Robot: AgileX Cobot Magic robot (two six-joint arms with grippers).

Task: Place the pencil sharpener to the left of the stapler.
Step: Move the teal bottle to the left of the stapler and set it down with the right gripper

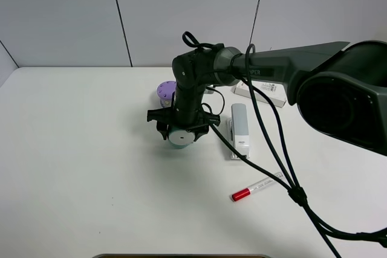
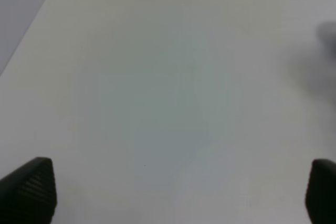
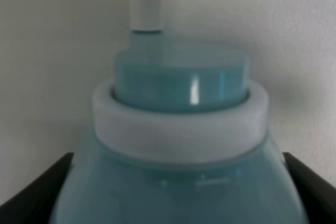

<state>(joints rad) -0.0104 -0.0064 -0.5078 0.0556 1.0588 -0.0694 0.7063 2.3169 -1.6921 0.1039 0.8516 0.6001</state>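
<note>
The teal pencil sharpener point(image 1: 181, 136) is just left of the light-grey stapler point(image 1: 240, 130), its white round end face turned toward the camera. My right gripper point(image 1: 182, 124) reaches across from the right and comes down over it, shut on the pencil sharpener. In the right wrist view the teal body with its white ring point(image 3: 178, 129) fills the space between the two dark fingers point(image 3: 31, 195). I cannot tell whether it rests on the table or hangs just above it. The left gripper point(image 2: 173, 192) is open over bare white table and is not seen in the high view.
A purple round container point(image 1: 165, 90) stands right behind the sharpener. A flat white box with dark grey print point(image 1: 261, 92) lies behind the stapler. A red-capped marker point(image 1: 257, 188) lies in front of the stapler. Black cables hang from the right arm across the table's right side.
</note>
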